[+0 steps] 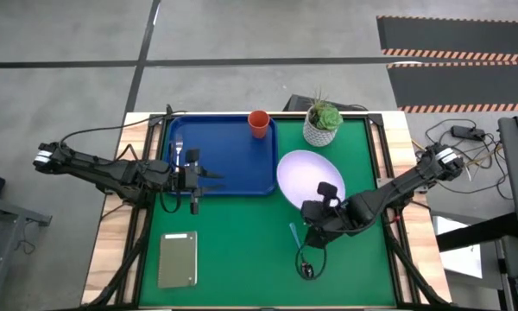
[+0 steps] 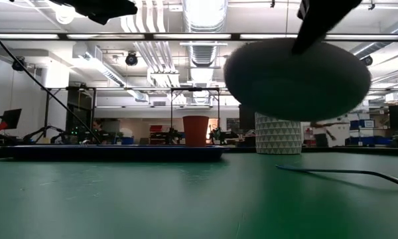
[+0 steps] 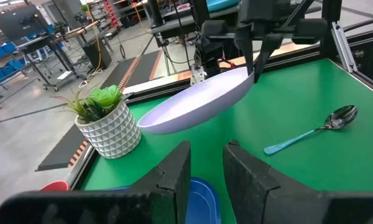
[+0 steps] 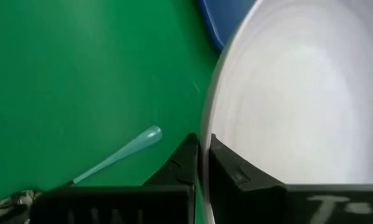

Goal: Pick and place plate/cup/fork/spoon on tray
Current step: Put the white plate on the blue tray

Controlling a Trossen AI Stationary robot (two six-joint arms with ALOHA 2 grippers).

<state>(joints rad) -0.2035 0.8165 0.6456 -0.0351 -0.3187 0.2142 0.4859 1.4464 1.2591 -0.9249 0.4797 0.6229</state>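
Plate: my right gripper (image 4: 202,163) is clamped on the rim of the round pale lavender plate (image 1: 309,175), lifted off the green table (image 1: 242,250).
Handling: I judge it stiff, light and slick; one edge pinch lets it tilt.
Room: dark blue rectangular plastic tray (image 1: 233,160) lies just beside it, orange-red cup (image 1: 258,123) in its far corner.
Left gripper (image 1: 192,177): part open, empty, over the tray.
Spoon: blue-handled spoon (image 1: 299,246) lies on the table.

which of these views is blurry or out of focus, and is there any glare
Low view: the round pale lavender plate is a dark, blurred shape against bright ceiling lights. Right wrist view: the plate fills the right half, washed out and soft. High view: evenly lit, no glare.
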